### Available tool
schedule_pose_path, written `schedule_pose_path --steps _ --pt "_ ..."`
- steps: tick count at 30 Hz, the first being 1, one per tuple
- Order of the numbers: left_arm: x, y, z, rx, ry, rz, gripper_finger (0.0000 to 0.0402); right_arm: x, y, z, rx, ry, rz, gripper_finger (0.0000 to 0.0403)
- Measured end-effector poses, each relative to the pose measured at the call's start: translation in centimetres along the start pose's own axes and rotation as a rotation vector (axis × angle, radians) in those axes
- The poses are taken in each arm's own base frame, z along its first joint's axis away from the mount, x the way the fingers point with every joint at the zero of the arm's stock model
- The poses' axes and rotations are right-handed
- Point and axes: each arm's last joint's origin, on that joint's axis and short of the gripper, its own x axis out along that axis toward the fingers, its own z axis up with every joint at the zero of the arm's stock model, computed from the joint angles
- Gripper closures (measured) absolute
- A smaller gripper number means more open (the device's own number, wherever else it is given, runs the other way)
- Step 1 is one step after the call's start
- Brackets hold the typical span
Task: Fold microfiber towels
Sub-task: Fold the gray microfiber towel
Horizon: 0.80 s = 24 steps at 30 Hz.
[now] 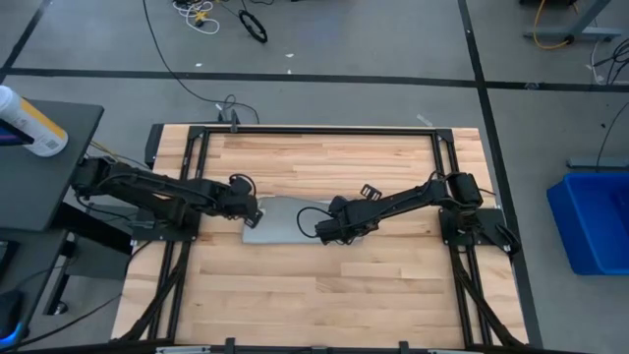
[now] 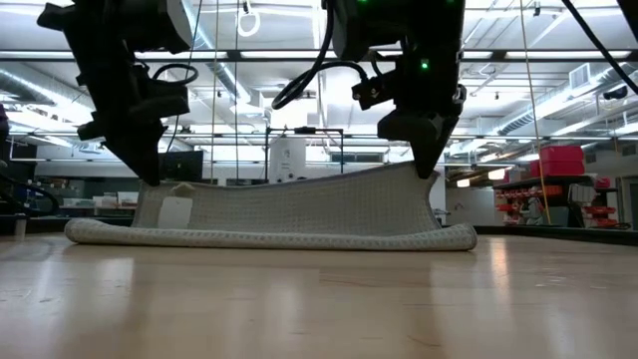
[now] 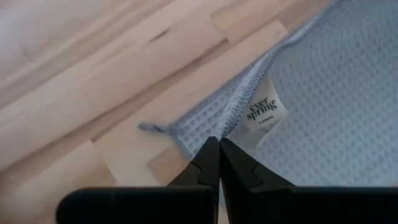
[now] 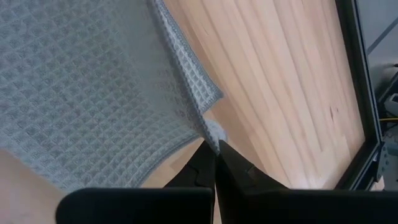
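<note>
A pale grey-blue microfiber towel (image 1: 280, 220) lies in the middle of the wooden table, doubled over. Its lower layer (image 2: 269, 237) rests flat on the wood, and its upper layer (image 2: 299, 199) is raised off it, sagging a little between my two grippers. My left gripper (image 3: 219, 146) is shut on the raised corner with the white tag (image 3: 264, 112). My right gripper (image 4: 216, 149) is shut on the other raised corner. In the low view the left gripper (image 2: 152, 172) stands at the towel's left end and the right gripper (image 2: 427, 165) at its right end. My left gripper pinches the towel's raised corner (image 3: 231, 127) between its two fingers, right beside the white tag. The fingers slant down from above. The held layer is lifted, and the rest of the towel lies on the table below. My right gripper pinches the other raised corner (image 4: 208, 127) at its hemmed edge between its two fingers, slanting down from above. The held layer hangs from the fingers down to the folded part on the table.
Black frame rails (image 1: 314, 130) run around the table's edges. A bright blue bin (image 1: 595, 221) stands off the table to the right, and a side stand with a bottle (image 1: 29, 123) is at the left. Bare wood (image 1: 314, 295) stretches toward the near edge.
</note>
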Motion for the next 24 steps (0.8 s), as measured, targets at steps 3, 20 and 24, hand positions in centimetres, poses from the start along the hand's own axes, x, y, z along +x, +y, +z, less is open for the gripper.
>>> schedule_pose_path --steps 3,20,24 --pt "0.02 0.06 0.05 0.003 -0.011 0.011 0.0399 0.02 -0.03 0.02 0.001 0.0 0.0 0.0403" --pt "0.02 -0.01 0.22 -0.02 -0.041 0.012 0.0379 0.57 -0.83 0.71 0.027 -0.014 -0.038 0.0373" --pt "0.02 0.02 0.26 -0.038 -0.056 0.022 0.0353 0.58 -0.86 0.73 0.045 -0.017 -0.041 0.0335"
